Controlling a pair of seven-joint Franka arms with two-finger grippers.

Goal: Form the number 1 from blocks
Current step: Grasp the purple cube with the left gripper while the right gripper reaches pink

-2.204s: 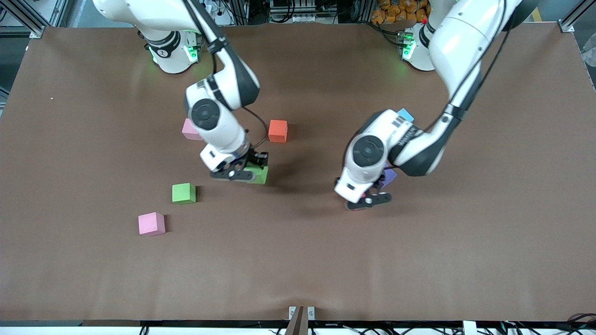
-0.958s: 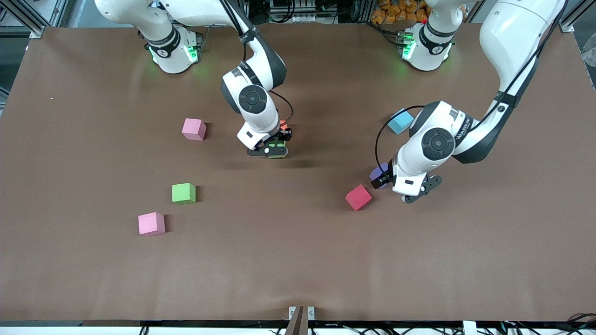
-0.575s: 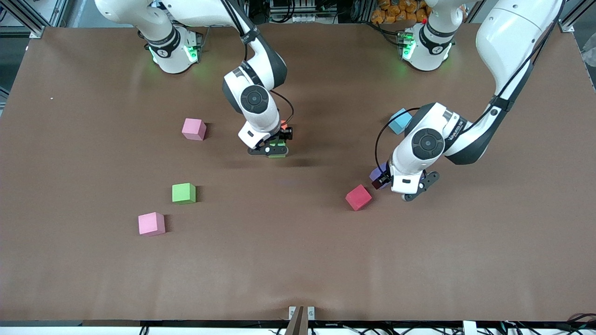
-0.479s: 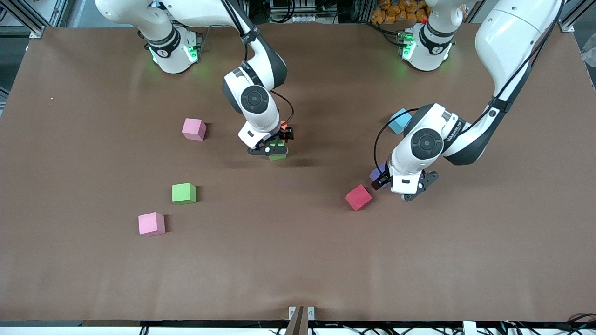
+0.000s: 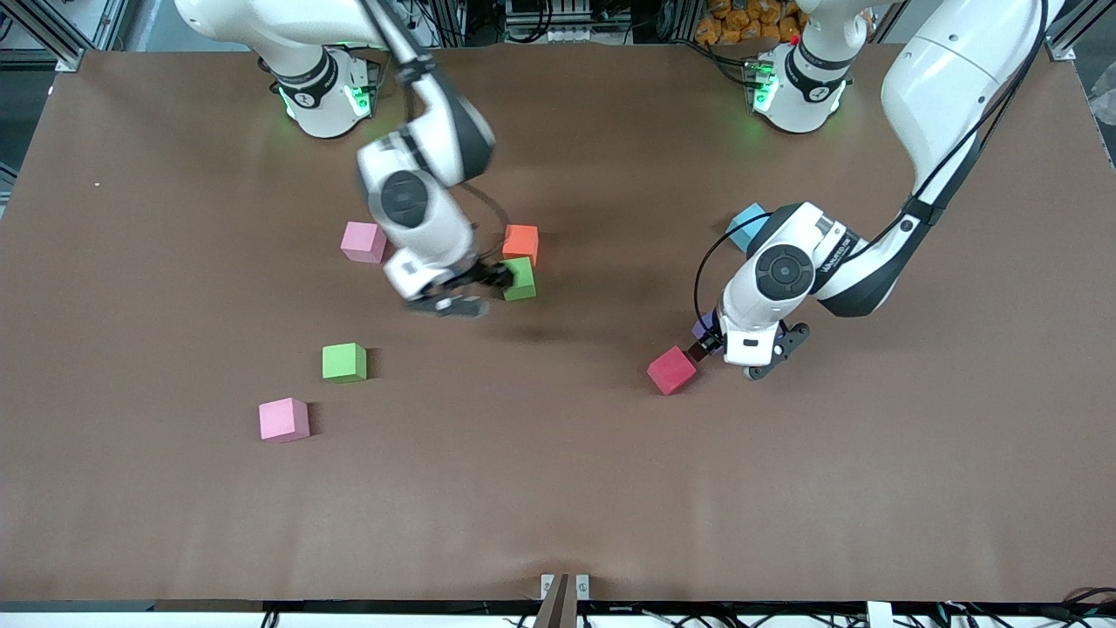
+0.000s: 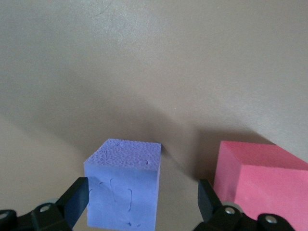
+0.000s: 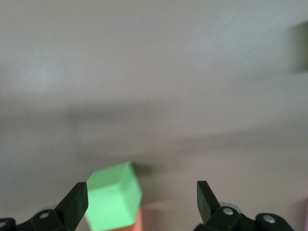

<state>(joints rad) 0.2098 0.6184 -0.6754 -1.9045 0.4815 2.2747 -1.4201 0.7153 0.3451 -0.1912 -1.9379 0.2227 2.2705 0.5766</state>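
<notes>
Brown table (image 5: 558, 488), blocks scattered across its middle. Orange block (image 5: 520, 243) and a green block (image 5: 521, 279) touch, green nearer the front camera, both about midway between the table's two ends. Right gripper (image 5: 459, 295) hangs just beside that green block, jaws spread, holding nothing; its wrist view shows the green block (image 7: 114, 196) free between the fingers (image 7: 74, 204), with a sliver of orange under it.

Left gripper (image 5: 748, 358) is low over the table toward the left arm's end, released. Front view hides most of the purple block (image 5: 703, 329) under the wrist; the left wrist view shows it whole (image 6: 123, 187), standing between the open fingers (image 6: 77, 204), red block (image 6: 260, 178) just beside. Red block (image 5: 671, 370) lies nearer the camera than the purple.

Light blue block (image 5: 748, 225) sits partly hidden by the left arm. Toward the right arm's end: pink block (image 5: 364, 242), second green block (image 5: 344, 362), second pink block (image 5: 283, 419).
</notes>
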